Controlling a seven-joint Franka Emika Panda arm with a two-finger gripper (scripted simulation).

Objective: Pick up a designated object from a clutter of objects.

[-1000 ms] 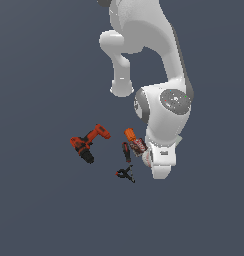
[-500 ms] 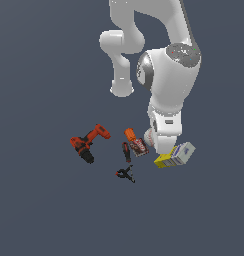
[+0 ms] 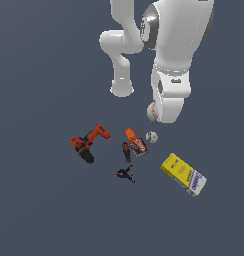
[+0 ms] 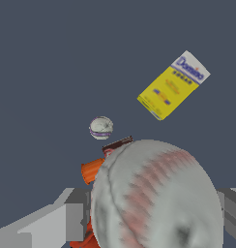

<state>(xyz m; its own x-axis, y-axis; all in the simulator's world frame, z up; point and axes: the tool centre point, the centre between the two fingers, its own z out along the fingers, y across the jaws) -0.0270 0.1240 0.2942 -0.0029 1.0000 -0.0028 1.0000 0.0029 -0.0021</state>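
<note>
Wrist view: gripper (image 4: 154, 213) clamped on the baseball (image 4: 156, 198), fingers (image 4: 74, 213) at both sides. Compared with half a second earlier, the arm has risen, carrying the ball above the small ball (image 3: 151, 136), packet (image 3: 136, 144) and box (image 3: 183, 174). Pick-up appears essentially complete.

Obstacles we list: drill (image 3: 89, 144), packet (image 3: 136, 143), screwdriver (image 3: 126, 151), clamp (image 3: 125, 173), small ball (image 3: 151, 136) clustered close; box (image 3: 183, 174) apart. Open floor (image 3: 39, 210) surrounds them.
</note>
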